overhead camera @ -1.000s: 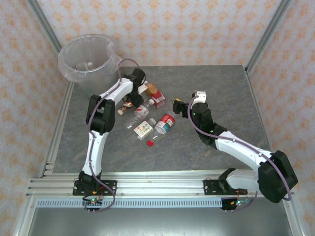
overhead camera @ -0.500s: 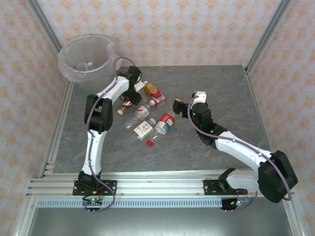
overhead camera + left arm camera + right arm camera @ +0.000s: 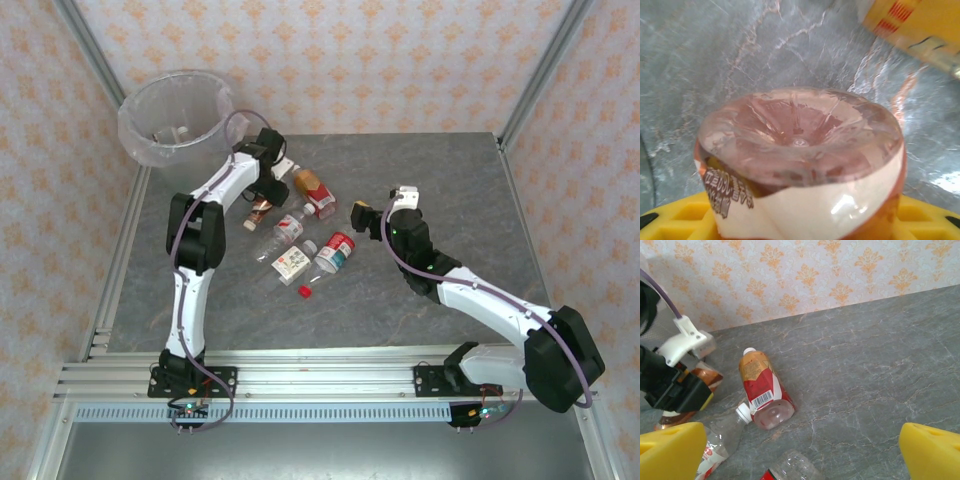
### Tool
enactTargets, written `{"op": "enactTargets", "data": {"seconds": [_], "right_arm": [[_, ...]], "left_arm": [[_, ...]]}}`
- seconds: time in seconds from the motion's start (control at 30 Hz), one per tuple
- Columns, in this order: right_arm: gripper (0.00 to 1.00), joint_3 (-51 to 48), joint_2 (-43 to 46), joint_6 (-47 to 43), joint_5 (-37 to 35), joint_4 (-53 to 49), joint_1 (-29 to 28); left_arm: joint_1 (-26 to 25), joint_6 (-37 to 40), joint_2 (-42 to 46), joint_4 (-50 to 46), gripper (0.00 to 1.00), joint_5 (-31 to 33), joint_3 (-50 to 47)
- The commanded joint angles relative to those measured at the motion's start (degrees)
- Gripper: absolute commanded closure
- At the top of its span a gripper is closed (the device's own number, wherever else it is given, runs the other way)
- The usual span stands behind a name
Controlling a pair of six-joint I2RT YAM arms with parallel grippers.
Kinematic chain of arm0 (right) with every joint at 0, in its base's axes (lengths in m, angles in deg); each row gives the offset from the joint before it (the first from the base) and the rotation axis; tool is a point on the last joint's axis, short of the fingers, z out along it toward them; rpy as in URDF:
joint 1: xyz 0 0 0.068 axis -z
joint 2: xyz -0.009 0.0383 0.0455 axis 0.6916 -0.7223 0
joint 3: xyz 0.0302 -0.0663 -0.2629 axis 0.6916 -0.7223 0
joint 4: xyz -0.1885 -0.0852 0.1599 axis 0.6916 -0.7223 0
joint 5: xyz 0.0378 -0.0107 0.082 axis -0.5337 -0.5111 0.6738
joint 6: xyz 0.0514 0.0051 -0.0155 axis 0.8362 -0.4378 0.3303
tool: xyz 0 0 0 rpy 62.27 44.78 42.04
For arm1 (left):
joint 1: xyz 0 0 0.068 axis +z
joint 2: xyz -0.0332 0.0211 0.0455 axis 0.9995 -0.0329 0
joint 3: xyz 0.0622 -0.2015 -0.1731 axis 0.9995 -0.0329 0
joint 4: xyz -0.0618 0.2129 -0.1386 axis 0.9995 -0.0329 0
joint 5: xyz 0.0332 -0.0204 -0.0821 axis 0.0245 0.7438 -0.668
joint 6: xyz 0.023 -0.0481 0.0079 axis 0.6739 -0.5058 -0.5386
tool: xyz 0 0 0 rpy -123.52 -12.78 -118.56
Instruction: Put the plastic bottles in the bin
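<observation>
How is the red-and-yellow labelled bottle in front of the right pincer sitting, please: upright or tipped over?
Tipped over: the bottle lies flat on the table, white cap toward the wall.

Bin [image 3: 140, 132]: round, translucent grey-white, lined with a clear bag, upright at the far left corner.
Brown bottle [image 3: 800, 150]: clear base, white label, clamped in my left pincer [image 3: 265, 193].
Amber bottle [image 3: 314, 190]: red label, white cap, lying on the surface just right of it.
Two clear bottles [image 3: 286, 229]: red-and-white labels, lying mid-surface.
Red-and-blue-labelled bottle [image 3: 336, 249]: lying beside them.
</observation>
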Motion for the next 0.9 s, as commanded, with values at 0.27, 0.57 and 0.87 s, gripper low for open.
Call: {"op": "enactTargets", "data": {"seconds": [0.27, 0.57, 0.87], "right_arm": [[0.01, 1.6, -2.1, -1.1, 4.6, -1.4, 0.1], [0.01, 1.4, -2.0, -1.3, 5.7, -1.5, 0.1], [0.01, 1.4, -2.0, -2.0, 12.3, 0.0, 0.1]], "left_arm": [[-0.1, -4.6, 9.8, 4.2, 0.53, -2.8, -3.8], [-0.1, -7.4, 15.8, 7.8, 0.53, -7.1, -6.7], [-0.1, -9.8, 23.5, 10.8, 0.53, -13.0, -8.8]]}}
